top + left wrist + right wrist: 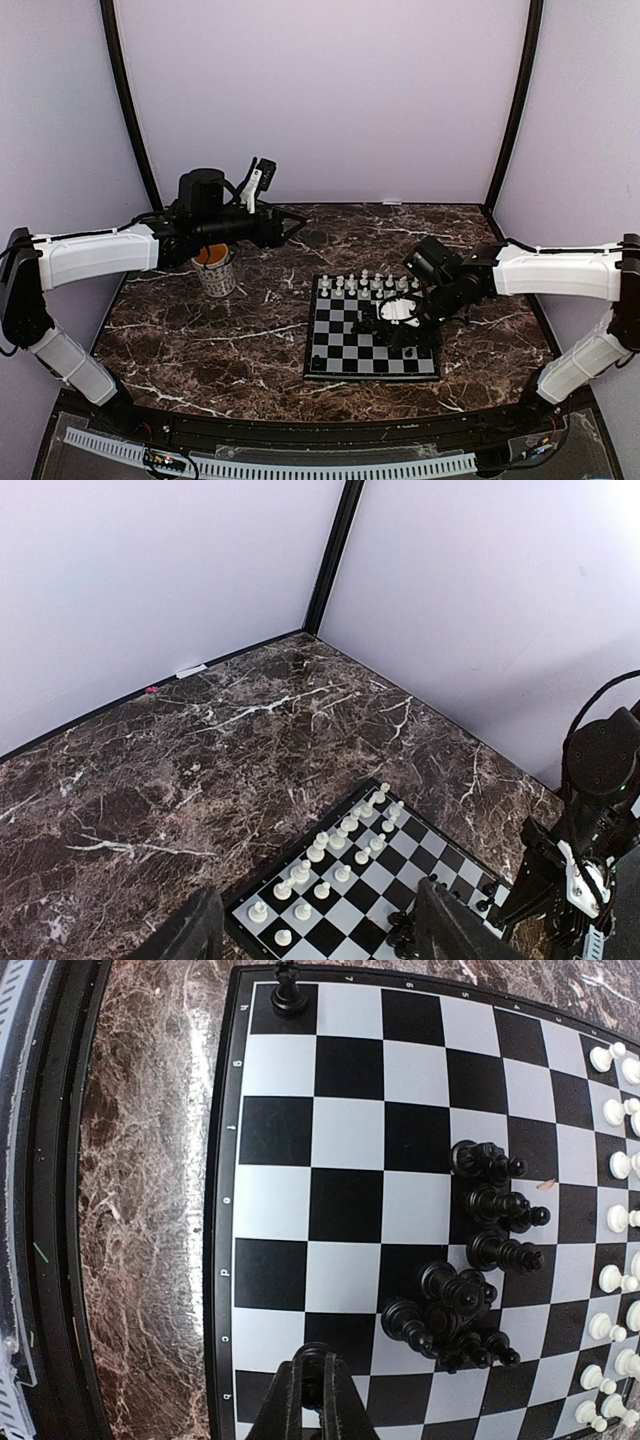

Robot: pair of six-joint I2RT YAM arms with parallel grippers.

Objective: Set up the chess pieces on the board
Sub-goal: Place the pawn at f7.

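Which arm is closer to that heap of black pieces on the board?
The right. The right gripper hangs over the board, just beside the black pieces. The left gripper is off the board, near the mug.

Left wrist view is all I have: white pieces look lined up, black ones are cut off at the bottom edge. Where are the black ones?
Observer: Most of the tiny black plastic chess pieces sit bunched together mid-board on the small black-and-silver checkered board, not in rows.
Operator: Any placed?
Observer: One lone black piece stands on the near-left corner square.
Operator: Anything off-board?
Observer: A white patterned mug with orange inside stands left of the board.
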